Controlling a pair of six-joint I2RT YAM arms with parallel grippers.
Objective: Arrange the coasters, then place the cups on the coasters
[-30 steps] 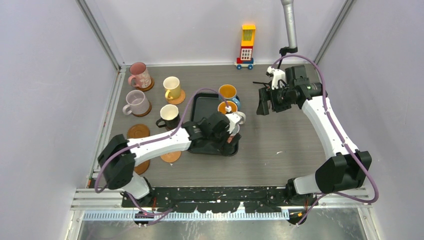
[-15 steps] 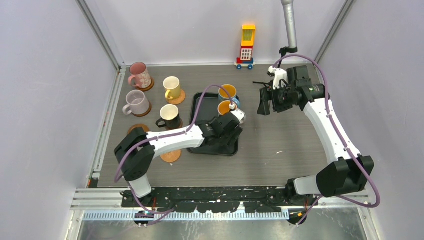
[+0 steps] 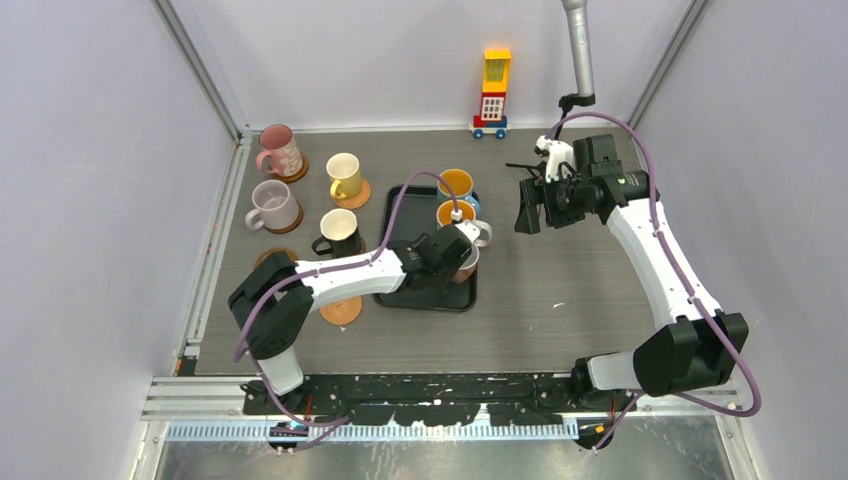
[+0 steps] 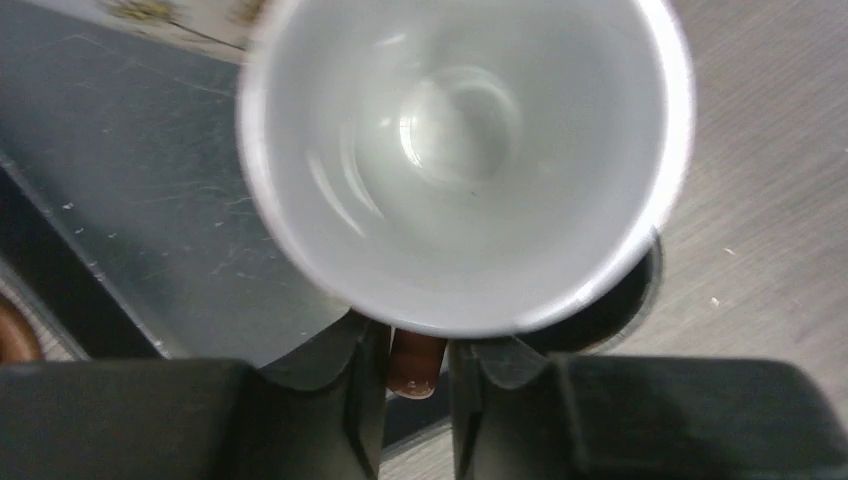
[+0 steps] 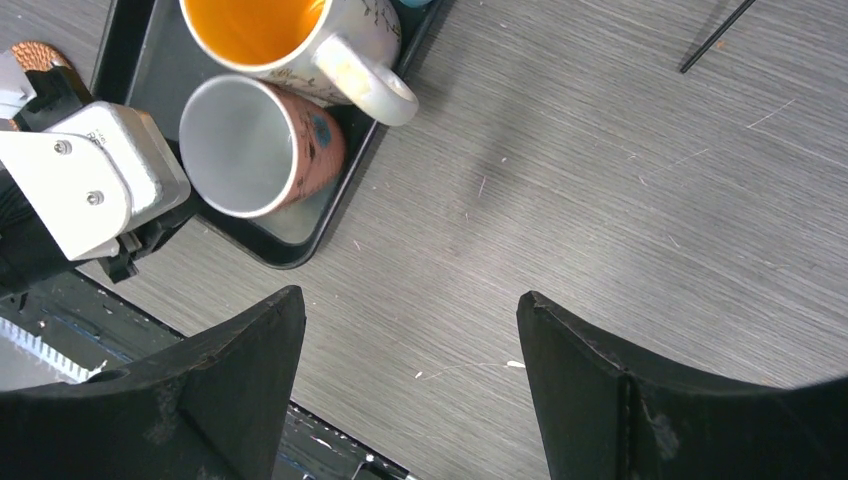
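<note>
A salmon cup (image 3: pixel 466 262) with a white inside (image 4: pixel 465 160) stands in the near right corner of the black tray (image 3: pixel 400 215). My left gripper (image 3: pixel 456 256) (image 4: pixel 417 345) is shut on its brown handle (image 4: pixel 417 362). A white-patterned cup (image 3: pixel 456 215) (image 5: pixel 255 25) and a blue cup (image 3: pixel 457 183) stand behind it in the tray. Pink (image 3: pixel 279 150), yellow (image 3: pixel 344 175), lilac (image 3: pixel 272 205) and black (image 3: pixel 338 232) cups sit on coasters at the left. Bare coasters lie at the near left (image 3: pixel 342 311) (image 3: pixel 272 260). My right gripper (image 3: pixel 527 205) (image 5: pixel 410 300) hangs open over bare table, right of the tray.
A yellow-red toy block tower (image 3: pixel 493 92) stands at the back wall. Walls close in the table on three sides. In the right wrist view the left arm's wrist (image 5: pixel 90 190) sits beside the salmon cup (image 5: pixel 255 145) at the tray corner (image 5: pixel 290 235).
My left gripper has closed from open onto the salmon cup's handle, and the left arm has shifted its elbow toward the tray. The right arm has stayed put.
</note>
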